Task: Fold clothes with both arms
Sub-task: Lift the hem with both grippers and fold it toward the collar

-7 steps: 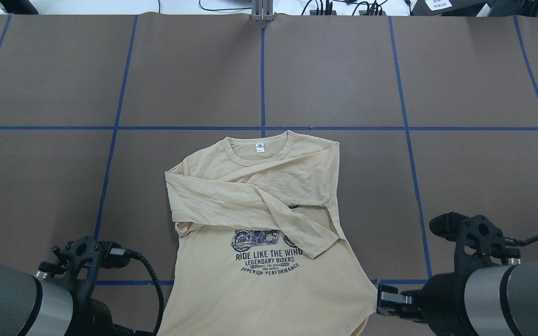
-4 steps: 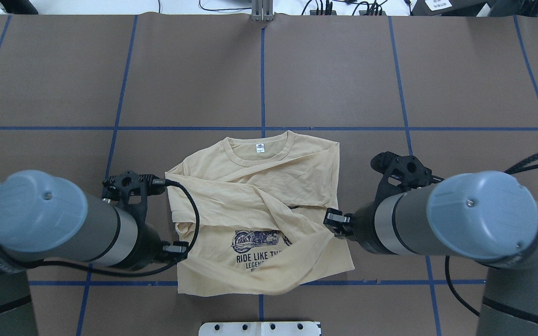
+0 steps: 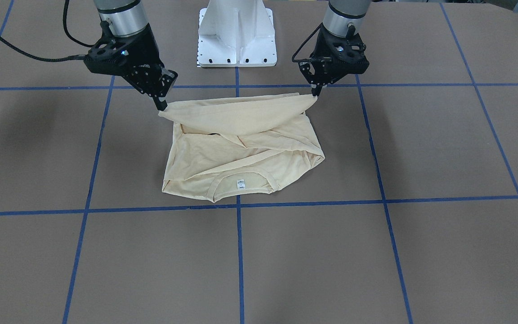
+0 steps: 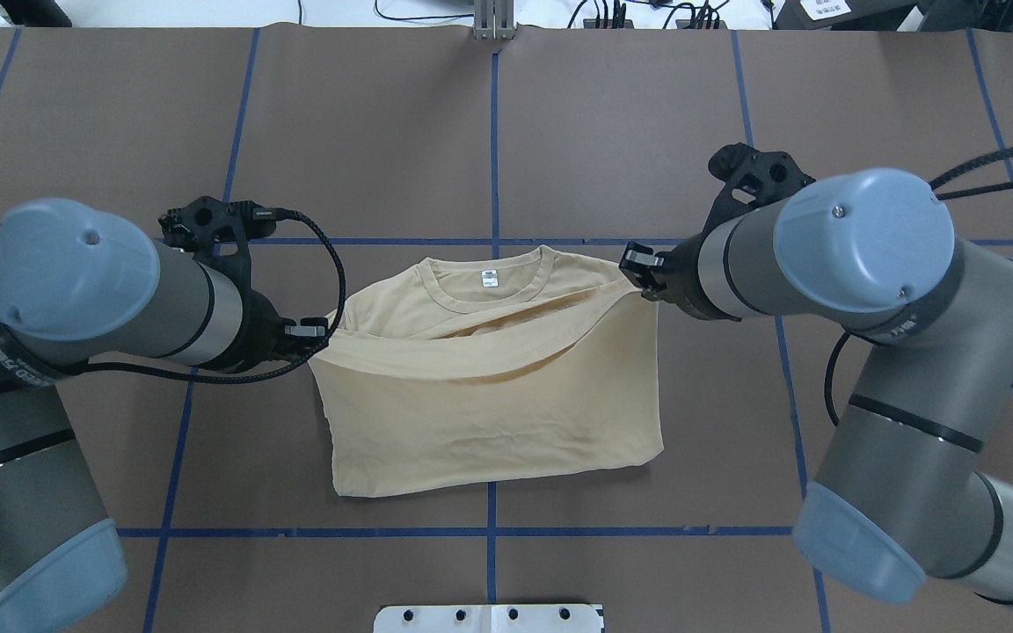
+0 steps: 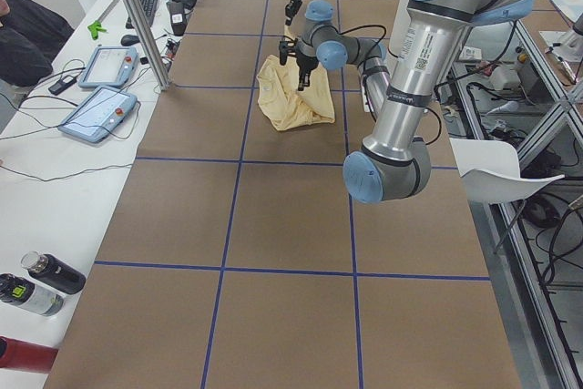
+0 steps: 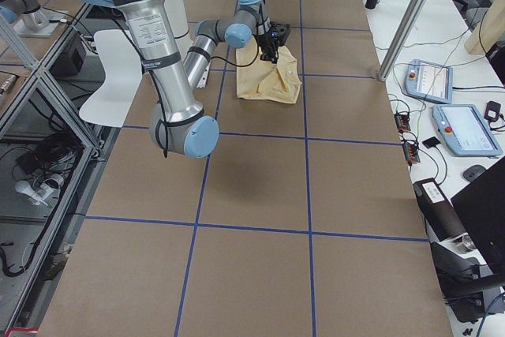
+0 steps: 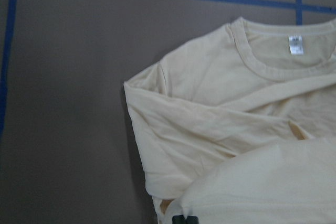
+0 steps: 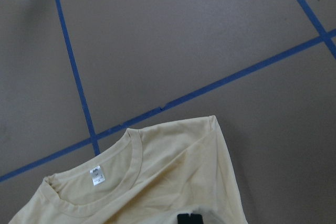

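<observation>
Two T-shirt hem corners lifted: left gripper, right gripper each clamped on one; neck label text illegible.

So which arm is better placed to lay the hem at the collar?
Right. The right gripper holds its corner of the shirt level with the collar; the left gripper holds its corner further back.

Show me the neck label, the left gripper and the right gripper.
neck label [image 4: 490, 279], overhead view, middle of the white tag
left gripper [image 3: 315, 93], front-facing view, between fingertips pinching the shirt [image 3: 241, 118]
right gripper [image 3: 162, 107], front-facing view, between its fingertips
</observation>
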Robot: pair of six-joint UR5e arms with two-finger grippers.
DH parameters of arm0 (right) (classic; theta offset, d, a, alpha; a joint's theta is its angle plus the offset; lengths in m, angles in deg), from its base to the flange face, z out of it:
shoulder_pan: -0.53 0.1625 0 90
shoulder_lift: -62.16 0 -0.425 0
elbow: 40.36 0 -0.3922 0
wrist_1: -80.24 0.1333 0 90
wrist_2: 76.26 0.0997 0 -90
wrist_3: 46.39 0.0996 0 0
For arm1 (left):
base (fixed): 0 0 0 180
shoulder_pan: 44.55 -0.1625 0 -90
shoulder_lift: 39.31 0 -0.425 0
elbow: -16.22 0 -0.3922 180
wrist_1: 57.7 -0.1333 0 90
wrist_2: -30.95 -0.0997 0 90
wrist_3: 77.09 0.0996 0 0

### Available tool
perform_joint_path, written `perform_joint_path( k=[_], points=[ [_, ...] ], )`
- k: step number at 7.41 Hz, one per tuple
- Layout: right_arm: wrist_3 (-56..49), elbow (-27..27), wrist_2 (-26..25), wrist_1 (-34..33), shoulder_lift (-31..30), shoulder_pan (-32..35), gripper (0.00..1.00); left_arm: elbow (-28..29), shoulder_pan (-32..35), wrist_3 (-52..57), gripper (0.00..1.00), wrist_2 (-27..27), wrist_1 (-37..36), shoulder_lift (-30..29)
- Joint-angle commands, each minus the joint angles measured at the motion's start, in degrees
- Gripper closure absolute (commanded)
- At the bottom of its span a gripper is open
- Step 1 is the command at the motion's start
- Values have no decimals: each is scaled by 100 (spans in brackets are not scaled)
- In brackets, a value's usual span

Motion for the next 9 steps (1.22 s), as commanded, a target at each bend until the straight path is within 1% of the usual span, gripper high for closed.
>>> perform_joint_path(
  k=[1, 2, 3, 4, 5, 6, 7, 8, 9],
  points=[
    [-30, -730, -3, 136, 450, 202, 100, 541, 144, 3, 100, -309, 18, -272],
    [-47, -1195, -20, 258, 601, 228, 100, 1093, 144, 12, 100, -372, 113, -491],
    [-82, -1600, -29, 564, 593, 289, 100, 1560, 144, 12, 100, -652, 436, -537],
    [-196, -2004, -38, 810, 602, 299, 100, 2035, 136, 21, 100, -715, 822, -564],
    [-205, -2391, -47, 1030, 620, 299, 100, 2448, 127, 99, 100, -768, 1053, -694],
    [-205, -2674, -38, 1233, 611, 299, 100, 2766, 127, 213, 100, -769, 1098, -835],
    [-284, -2720, -47, 1235, 611, 299, 100, 2873, 127, 232, 100, -769, 1203, -836],
    [-302, -2720, -47, 1235, 602, 299, 63, 2883, 136, 249, 37, -769, 1344, -819],
    [-607, -2738, -38, 1235, 637, 290, 1, 2822, 144, 667, 0, -716, 1615, -767]
  ],
)
